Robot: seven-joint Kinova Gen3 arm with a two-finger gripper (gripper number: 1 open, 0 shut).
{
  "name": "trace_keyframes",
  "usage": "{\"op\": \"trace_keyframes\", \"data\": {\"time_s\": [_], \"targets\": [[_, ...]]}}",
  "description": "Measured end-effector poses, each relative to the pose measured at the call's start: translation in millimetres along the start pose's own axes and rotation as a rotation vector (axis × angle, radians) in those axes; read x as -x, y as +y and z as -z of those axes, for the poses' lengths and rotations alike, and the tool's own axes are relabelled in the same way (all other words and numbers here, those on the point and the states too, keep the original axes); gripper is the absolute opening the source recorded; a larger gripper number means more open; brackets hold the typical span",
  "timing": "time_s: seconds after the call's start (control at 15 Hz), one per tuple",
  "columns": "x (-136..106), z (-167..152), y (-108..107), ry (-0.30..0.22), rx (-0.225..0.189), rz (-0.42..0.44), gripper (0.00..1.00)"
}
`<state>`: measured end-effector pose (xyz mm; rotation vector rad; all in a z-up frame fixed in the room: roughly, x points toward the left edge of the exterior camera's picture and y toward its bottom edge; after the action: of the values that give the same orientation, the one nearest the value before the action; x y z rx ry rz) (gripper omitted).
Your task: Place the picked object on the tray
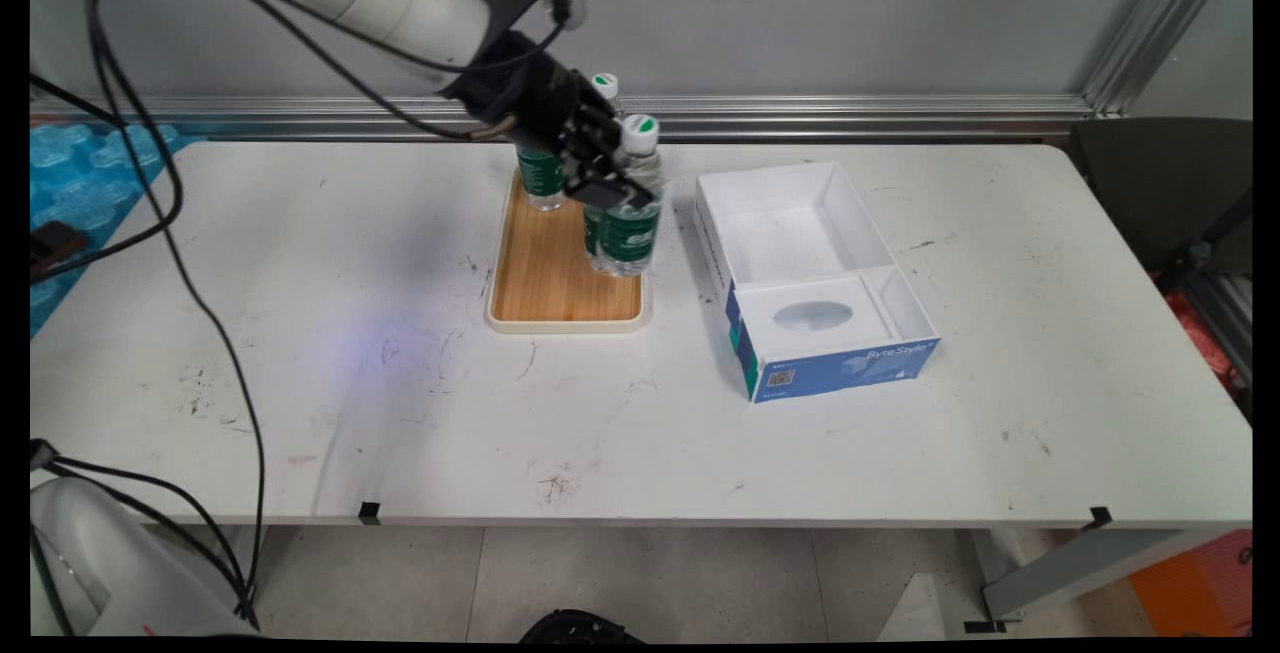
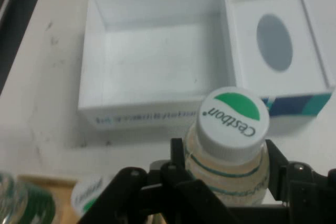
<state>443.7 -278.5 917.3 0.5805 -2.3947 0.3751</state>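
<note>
Gripping bottle [image 1: 628,223] at tray [image 1: 566,318] right edge, gripper [image 1: 605,183]

**Surfaces and materials**

Centre frame, the tray [image 1: 560,278] shows light wood grain with a smooth cream rim. The bottle [image 1: 628,203] is clear glossy plastic with a matt white cap [image 2: 234,119]. Right of it, the box [image 1: 815,278] looks like matt white cardboard. The table [image 1: 300,383] is smooth, scuffed white.

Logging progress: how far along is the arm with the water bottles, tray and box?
Nothing is in the white box yet. The gripper clasps one water bottle at the wooden tray; at least one more bottle stands there.
</note>
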Motion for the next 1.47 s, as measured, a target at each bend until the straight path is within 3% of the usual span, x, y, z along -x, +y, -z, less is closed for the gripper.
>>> {"op": "trace_keyframes", "data": {"time_s": [0.73,1.47], "targets": [[58,15,-21,-0.076,-0.074,0.022,0.0],[80,-4,-43,-0.087,-0.068,0.041,0.0]]}}
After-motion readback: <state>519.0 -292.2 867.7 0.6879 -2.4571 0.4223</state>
